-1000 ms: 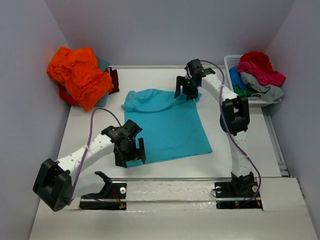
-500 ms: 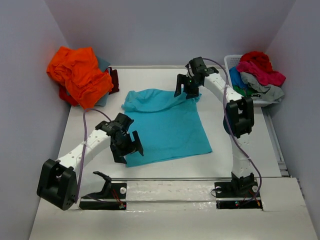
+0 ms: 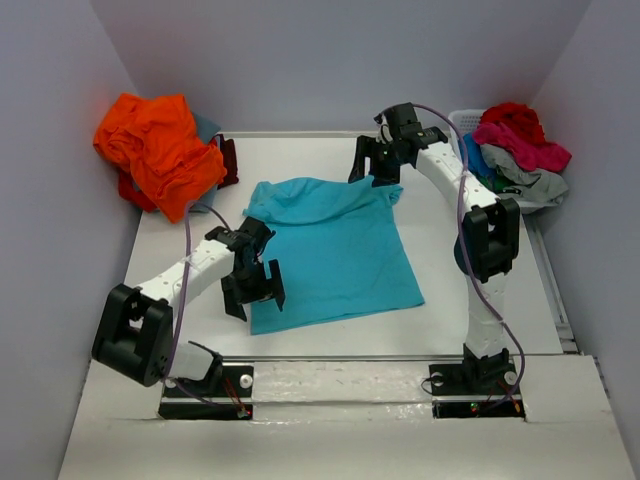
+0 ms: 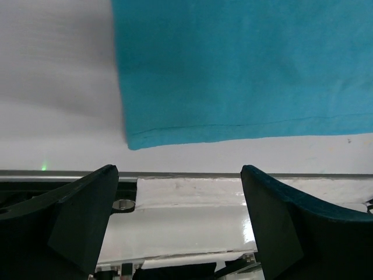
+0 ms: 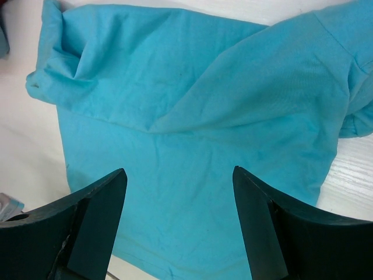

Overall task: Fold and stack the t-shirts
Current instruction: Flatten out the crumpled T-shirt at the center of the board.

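Observation:
A turquoise t-shirt (image 3: 335,250) lies spread flat on the white table, with its top edge folded over and rumpled. My left gripper (image 3: 253,297) hovers open over the shirt's near left corner. In the left wrist view that corner of the turquoise shirt (image 4: 233,70) lies beyond my left gripper (image 4: 179,170), which holds nothing. My right gripper (image 3: 375,172) stands open above the shirt's far edge. In the right wrist view the turquoise shirt (image 5: 192,116) fills the frame beneath my right gripper (image 5: 179,172), whose jaws are empty.
An orange t-shirt (image 3: 155,150) tops a heap at the back left, with maroon cloth (image 3: 228,160) beside it. A white basket (image 3: 462,125) at the back right holds red (image 3: 515,118), pink (image 3: 530,150) and light grey (image 3: 530,182) shirts. A metal rail (image 4: 192,175) borders the table's near edge.
My left arm swung its elbow inward and its gripper shifted slightly back, away from the shirt's near left corner. My right gripper rose, staying above the shirt's far edge.

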Robot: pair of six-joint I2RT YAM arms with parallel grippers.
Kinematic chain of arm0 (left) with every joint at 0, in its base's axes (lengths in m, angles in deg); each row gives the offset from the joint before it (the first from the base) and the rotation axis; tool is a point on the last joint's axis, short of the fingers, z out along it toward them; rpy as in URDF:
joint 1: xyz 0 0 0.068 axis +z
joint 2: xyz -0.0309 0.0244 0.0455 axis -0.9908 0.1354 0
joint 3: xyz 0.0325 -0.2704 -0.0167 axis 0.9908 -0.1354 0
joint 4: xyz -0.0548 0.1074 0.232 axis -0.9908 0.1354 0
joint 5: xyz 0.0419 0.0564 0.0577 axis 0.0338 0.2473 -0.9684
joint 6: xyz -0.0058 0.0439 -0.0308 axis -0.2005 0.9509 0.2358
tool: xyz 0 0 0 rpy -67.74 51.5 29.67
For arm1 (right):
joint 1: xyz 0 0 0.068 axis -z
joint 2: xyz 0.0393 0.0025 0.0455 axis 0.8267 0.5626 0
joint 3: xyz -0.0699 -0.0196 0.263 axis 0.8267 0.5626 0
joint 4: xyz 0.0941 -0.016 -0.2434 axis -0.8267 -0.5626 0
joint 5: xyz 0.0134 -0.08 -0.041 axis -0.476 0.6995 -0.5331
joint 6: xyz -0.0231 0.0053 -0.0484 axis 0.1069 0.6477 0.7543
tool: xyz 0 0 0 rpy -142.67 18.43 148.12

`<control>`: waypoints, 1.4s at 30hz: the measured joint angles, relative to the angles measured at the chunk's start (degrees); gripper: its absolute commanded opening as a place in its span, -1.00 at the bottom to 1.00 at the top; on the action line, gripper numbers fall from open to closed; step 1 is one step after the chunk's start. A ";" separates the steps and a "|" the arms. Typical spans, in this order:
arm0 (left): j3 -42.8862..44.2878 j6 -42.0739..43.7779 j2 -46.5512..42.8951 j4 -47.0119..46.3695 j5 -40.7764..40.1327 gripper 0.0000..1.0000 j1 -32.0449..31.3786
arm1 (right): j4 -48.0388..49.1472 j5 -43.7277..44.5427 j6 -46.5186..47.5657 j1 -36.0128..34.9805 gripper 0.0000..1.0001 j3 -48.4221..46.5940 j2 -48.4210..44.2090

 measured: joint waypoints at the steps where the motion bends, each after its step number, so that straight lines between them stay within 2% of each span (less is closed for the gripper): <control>1: -0.13 -0.11 0.28 0.39 -0.28 0.98 0.00 | 0.00 -0.22 -0.02 0.00 0.58 -0.04 0.00; 5: 0.09 -2.01 0.59 4.17 -3.10 0.98 0.04 | 0.04 -0.37 -0.02 0.00 0.58 -0.04 0.00; 11: 0.39 -3.43 4.74 5.51 -2.89 0.98 0.07 | 0.13 -0.98 -0.04 0.00 0.58 0.04 -0.02; 23: -7.58 -3.69 7.65 -5.40 2.23 0.98 0.07 | 0.87 -2.51 -0.50 0.00 0.57 2.86 -1.60; 34: -8.72 -4.98 7.63 -6.95 5.55 0.98 -0.07 | 1.84 -3.37 -1.16 0.00 0.57 4.22 -1.92; 42: -9.07 -7.37 6.93 -7.15 4.76 0.98 -0.09 | 2.84 -4.07 -1.79 0.00 0.57 5.51 -2.80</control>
